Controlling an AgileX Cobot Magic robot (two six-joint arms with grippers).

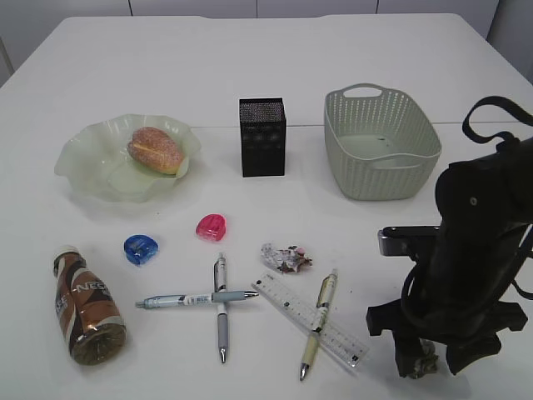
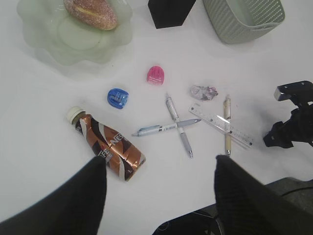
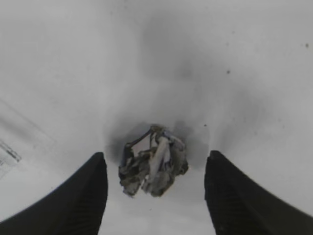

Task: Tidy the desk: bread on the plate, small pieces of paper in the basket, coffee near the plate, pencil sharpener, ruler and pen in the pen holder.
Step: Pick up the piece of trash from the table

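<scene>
Done, by the look: bread (image 1: 155, 149) lay on the plate (image 1: 83, 162), far left. Left undone: coffee (image 1: 86, 305) lying near left, apart from the plate; basket (image 1: 381, 143) and pen holder (image 1: 262, 137) seemingly empty.

Counted on the table (image 1: 416, 42): two paper wads, two sharpeners, three pens, one ruler (image 1: 310, 319).

Right claw (image 3: 155, 196) spread, straddling one wad (image 3: 153, 168) near right, not yet pinching. Left claw (image 2: 159, 169) spread, empty, raised.

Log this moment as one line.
right gripper: jaws open astride crumpled paper ball | speckled bread roll: on ruffled green plate | left gripper: open, empty
</scene>
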